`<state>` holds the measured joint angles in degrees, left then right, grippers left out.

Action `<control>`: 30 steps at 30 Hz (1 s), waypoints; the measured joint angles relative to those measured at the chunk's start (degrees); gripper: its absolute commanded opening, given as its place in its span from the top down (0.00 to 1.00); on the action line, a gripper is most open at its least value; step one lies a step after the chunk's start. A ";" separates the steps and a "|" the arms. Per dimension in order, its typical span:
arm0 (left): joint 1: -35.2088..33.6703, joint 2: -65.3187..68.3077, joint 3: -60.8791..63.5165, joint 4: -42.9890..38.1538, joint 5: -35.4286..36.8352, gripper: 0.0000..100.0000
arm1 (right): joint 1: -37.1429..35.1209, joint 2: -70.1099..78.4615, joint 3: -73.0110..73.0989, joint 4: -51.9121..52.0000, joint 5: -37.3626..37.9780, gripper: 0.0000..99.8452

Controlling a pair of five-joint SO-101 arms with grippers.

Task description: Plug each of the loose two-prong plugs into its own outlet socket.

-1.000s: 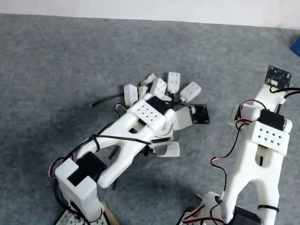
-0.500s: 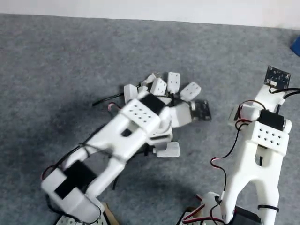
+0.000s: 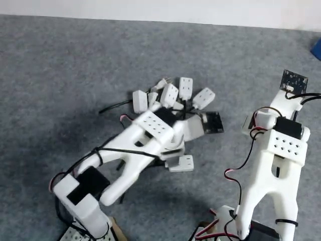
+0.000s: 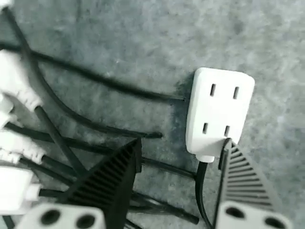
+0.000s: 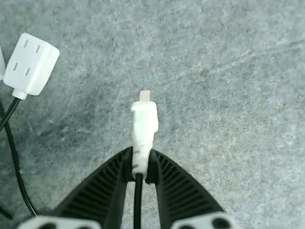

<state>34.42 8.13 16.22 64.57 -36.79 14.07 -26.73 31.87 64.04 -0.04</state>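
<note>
Right pincer is clenching a white two-prong plastic plug by its cord end. The plug's long axis is running straight out along the pincer, prongs pointing away. I am holding it over bare grey felt-like bench, toward the right-hand side.

Left pincer is hanging released over the tangle at mid-bench, grasping nothing. A white rectangular plastic socket block, smooth and round-cornered with four slots facing up, is lying just beyond one ribbed fingertip. It is sitting outside the gap, cord end toward the pincer. Thin black cables are crossing beside it.

I am judging the left arm nearer this block, and expecting a sideways shift to straddle it and steady it for the plug.
</note>
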 measured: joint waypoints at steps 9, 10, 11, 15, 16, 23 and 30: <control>0.09 2.55 -0.26 -0.79 0.53 0.74 | 0.09 0.00 0.00 0.00 0.00 0.99; 0.09 2.29 -0.35 -0.79 0.53 0.74 | 0.18 0.00 0.00 0.00 0.00 0.99; -0.09 1.76 -0.44 -0.79 0.53 0.74 | 0.18 0.00 0.00 0.00 0.00 0.99; -1.67 -1.05 -1.05 0.18 0.53 0.74 | 0.00 0.00 0.00 0.00 0.00 0.99; -2.55 -2.20 -1.76 1.23 0.53 0.74 | 0.00 0.00 0.00 0.00 0.00 0.99; -7.56 -10.46 -4.48 7.74 1.14 0.74 | -0.88 0.00 0.00 0.18 0.00 0.99; -17.58 -16.44 -3.69 9.76 19.78 0.74 | -13.98 0.00 -3.87 12.40 2.11 0.99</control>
<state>16.84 -8.31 12.53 74.33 -17.01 0.09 -26.73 28.00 76.44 2.07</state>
